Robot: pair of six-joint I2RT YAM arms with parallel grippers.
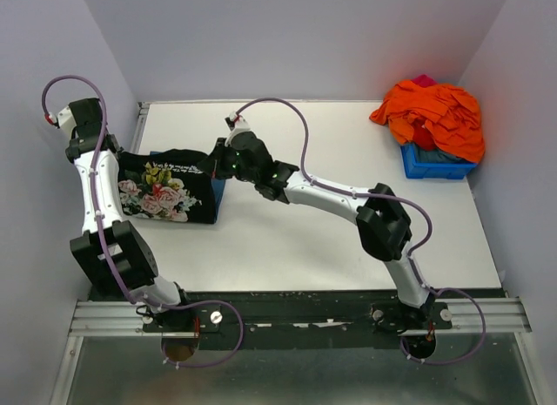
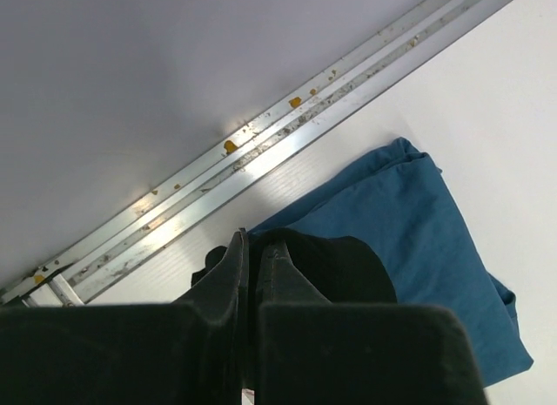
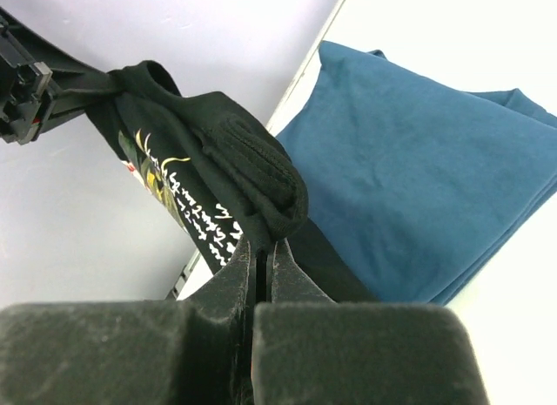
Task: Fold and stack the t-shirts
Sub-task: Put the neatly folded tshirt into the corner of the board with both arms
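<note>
The left end effector (image 2: 251,248) is clenched on one top corner of the black shirt (image 1: 170,192) — the right end effector (image 3: 261,248) pinches the other. The shirt spans between them, floral print showing, at the left of the frame, above the teal shirt (image 3: 418,187) on the worktop (image 1: 305,239).

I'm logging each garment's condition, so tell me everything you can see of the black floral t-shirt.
The black floral t-shirt is soft dark cloth printed with pink roses, yellow blooms and white script. It is stretched between the left gripper and the right gripper, each shut on a bunched top edge, and hangs over the folded teal t-shirt at the table's left side.
</note>
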